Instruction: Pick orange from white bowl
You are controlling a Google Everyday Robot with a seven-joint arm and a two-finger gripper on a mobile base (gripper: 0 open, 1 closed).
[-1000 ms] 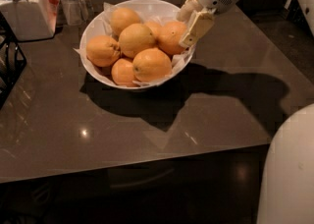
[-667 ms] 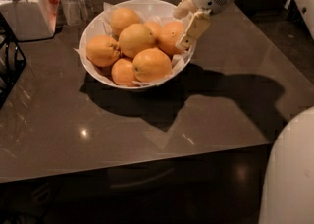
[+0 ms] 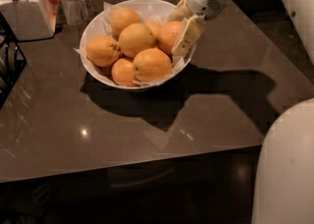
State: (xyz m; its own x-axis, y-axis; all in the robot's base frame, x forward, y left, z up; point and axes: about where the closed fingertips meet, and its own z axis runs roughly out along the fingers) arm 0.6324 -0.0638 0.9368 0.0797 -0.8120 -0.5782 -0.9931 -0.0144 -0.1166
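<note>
One tool meets the orange at the white bowl rim.

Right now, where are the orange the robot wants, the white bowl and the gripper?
orange [image 3: 164, 34]: camera view, its bare left side.
white bowl [image 3: 142, 2]: camera view, its back rim.
gripper [image 3: 175, 35]: camera view, its tip, at the bowl's right side by the orange.
</note>
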